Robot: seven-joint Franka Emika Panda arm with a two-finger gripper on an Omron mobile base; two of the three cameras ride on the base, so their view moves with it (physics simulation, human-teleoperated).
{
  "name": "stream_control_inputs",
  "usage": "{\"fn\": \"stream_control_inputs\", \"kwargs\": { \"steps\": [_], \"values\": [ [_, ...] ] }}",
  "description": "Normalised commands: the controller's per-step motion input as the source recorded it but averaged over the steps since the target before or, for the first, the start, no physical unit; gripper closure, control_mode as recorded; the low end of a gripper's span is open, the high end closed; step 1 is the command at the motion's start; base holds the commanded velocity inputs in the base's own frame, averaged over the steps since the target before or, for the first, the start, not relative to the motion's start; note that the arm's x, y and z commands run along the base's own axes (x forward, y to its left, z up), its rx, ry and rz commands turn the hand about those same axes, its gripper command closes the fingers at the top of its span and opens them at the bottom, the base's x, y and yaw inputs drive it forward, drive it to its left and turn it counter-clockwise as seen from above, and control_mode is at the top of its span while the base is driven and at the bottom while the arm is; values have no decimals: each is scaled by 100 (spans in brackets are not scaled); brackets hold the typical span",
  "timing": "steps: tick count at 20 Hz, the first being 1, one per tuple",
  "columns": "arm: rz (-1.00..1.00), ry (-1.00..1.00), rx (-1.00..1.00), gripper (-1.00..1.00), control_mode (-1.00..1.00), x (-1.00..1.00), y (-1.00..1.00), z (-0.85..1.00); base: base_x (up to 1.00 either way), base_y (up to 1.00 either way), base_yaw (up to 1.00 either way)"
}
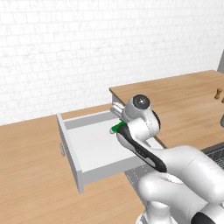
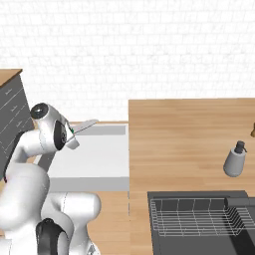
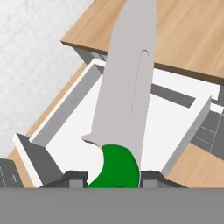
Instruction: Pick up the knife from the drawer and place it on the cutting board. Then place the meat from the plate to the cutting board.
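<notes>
White brick wall (image 1: 87, 48) at back, wood floor (image 1: 30, 175) below on the left. Wooden desk (image 2: 189, 144) runs across the right side, top edge level with the drawer's rear. Dark sink basin (image 2: 199, 219) cut into the desk near the front, wire dish rack (image 2: 194, 216) sitting inside it. Dark cabinet front (image 2: 10, 119) with lines at far left of the right base view.

Drawer (image 1: 94, 151) pulled fully out from under the desk, light grey, shallow, floor bare white; small metal handle (image 1: 62, 149) on the front panel. White arm (image 1: 175, 175) reaches over the drawer's right half, wrist tilted.

End effector (image 3: 114, 177) clenched on the knife (image 3: 124, 100): hand view shows both dark finger tips (image 3: 74, 177) pressed to either side of the green handle, silver-grey blade pointing away up the frame, over the drawer's interior and the desk edge. Knife is lifted, clear of the drawer floor. In the left base view only a bit of green handle pokes out left of the wrist; in the right base view the blade sticks out to the right of the hand, angled slightly upward above the drawer.

Grey soap dispenser (image 2: 234, 159) stands on the desk just behind the sink's back edge. Small brown item (image 1: 217, 93) on the desk far right, too small to identify.
</notes>
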Motion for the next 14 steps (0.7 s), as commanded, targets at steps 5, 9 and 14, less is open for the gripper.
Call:
{"fn": "stream_control_inputs", "kwargs": {
  "steps": [5, 9, 14],
  "values": [
    [0, 0, 0, 100, -100, -7, 0, -1, 0, 0, 0],
    [0, 6, 0, 100, -100, 0, 1, -7, 0, 0, 0],
    [0, 10, 0, 100, -100, 0, 4, -5, 0, 0, 0]
  ]
}}
